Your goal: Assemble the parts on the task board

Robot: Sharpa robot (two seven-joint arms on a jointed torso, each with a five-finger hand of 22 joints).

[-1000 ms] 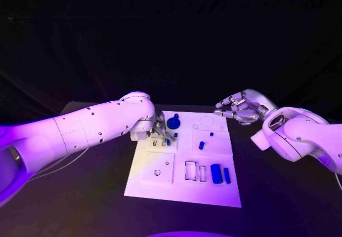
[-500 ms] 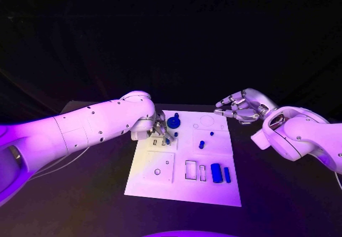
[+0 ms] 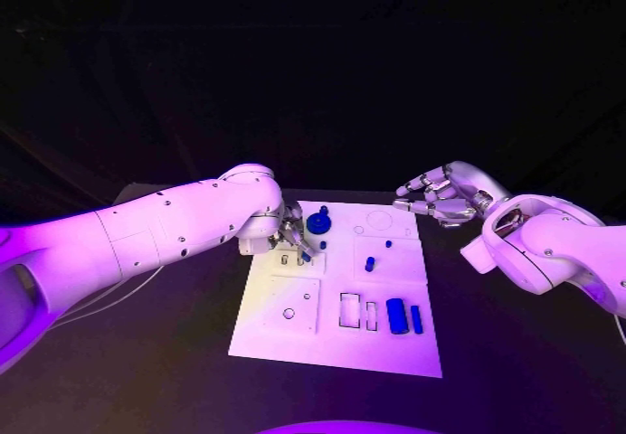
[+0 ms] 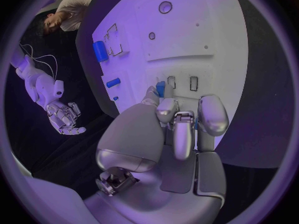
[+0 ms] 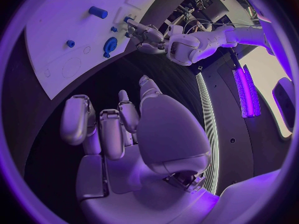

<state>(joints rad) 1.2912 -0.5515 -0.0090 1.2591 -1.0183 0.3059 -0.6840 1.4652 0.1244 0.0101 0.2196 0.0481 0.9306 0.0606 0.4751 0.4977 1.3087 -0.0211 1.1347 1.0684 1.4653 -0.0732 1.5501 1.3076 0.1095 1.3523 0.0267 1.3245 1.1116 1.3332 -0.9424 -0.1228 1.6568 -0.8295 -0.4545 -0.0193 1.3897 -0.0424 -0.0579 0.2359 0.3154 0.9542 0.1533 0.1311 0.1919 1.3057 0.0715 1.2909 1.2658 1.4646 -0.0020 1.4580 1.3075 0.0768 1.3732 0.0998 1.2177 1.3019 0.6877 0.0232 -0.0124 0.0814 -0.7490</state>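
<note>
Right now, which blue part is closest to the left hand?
The small blue part at the left hand's fingertips; the round knobbed part lies farther up the task board.

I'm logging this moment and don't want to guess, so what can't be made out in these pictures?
- Head view: the left robot hand's fingertips are at a small blue part on the task board; their hold on it is unclear.
- Left wrist view: curled fingers cover most of a small blue part; grip unclear.
- Head view: the board's small recesses are too small to tell their depth.
</note>
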